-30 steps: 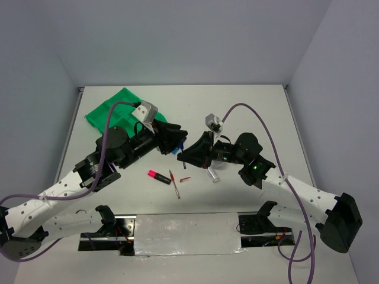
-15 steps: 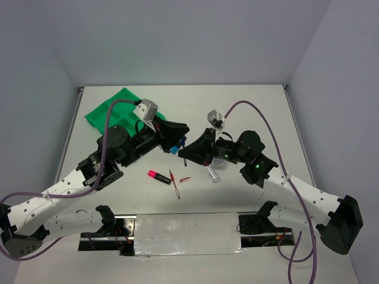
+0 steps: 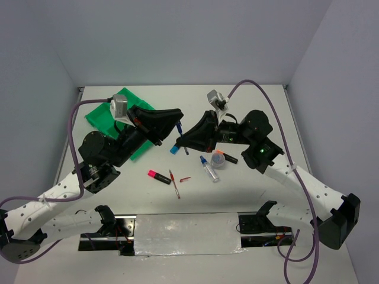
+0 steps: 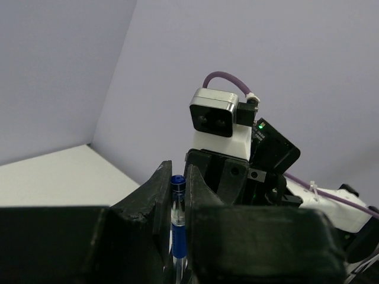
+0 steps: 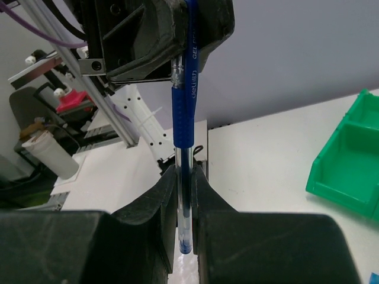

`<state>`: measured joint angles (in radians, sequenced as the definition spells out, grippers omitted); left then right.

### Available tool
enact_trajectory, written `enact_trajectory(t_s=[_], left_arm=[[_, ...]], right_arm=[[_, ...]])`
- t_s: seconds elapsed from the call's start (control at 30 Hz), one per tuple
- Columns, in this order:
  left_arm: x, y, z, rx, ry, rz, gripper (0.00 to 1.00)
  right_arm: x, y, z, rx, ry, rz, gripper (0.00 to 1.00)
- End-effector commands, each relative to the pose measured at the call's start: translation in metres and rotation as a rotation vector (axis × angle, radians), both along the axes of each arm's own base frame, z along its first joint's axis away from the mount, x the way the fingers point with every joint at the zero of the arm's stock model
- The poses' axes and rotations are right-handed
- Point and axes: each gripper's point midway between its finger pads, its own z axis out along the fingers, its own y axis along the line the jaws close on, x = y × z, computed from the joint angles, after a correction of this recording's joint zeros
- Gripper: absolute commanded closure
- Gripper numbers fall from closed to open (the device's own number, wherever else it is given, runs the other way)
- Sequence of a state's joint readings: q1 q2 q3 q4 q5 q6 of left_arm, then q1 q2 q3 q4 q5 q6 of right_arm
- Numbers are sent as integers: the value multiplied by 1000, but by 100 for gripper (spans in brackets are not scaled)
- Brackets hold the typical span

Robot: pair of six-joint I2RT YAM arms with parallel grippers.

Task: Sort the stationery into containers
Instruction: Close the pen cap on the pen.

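The green tray [image 3: 99, 116] lies behind the left gripper [image 3: 176, 116], at its wrist side. The two grippers meet tip to tip above the table, and the right gripper [image 3: 182, 141] is just beside the left one. Each is closed narrow on the same blue pen [image 5: 183, 112], the left on the upper part and the right on the clear lower part. How firmly the left one presses is hard to see. Below them lie a pink highlighter [image 3: 156, 175] and a red pen [image 3: 174, 183].
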<state>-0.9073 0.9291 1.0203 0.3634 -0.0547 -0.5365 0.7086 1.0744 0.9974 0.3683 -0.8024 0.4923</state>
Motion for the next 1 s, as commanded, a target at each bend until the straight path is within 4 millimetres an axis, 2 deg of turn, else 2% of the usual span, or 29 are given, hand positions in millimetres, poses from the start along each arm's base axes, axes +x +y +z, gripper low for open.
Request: enact_trajectory(t_s=[0.0,0.13,0.37,0.63,0.8,0.87,0.97], left_arm=[[-9,-37,-145,350,281,-149,100],[-12,-41,-154,366,299,-172,100],[-13,-40,-197,438,388,-169,100],[-18,-35,-228,501,455,-176,100],[-26,-40,-237,516,458,-231,100],[-29,-43,-235,512,451,-256,100],[-30,-44,-247,534,478,-259,100]], right_arm=[[-24,-37,145,345,-371,-82,100],[-20,-37,155,348,-385,-96,100],[-18,-35,150,313,-423,-73,100],[-20,-38,151,347,-430,-50,100],[-21,-38,154,367,-423,-36,100],[-21,-44,157,394,-434,-51,100],[-22,-54,168,417,-460,-79,100]])
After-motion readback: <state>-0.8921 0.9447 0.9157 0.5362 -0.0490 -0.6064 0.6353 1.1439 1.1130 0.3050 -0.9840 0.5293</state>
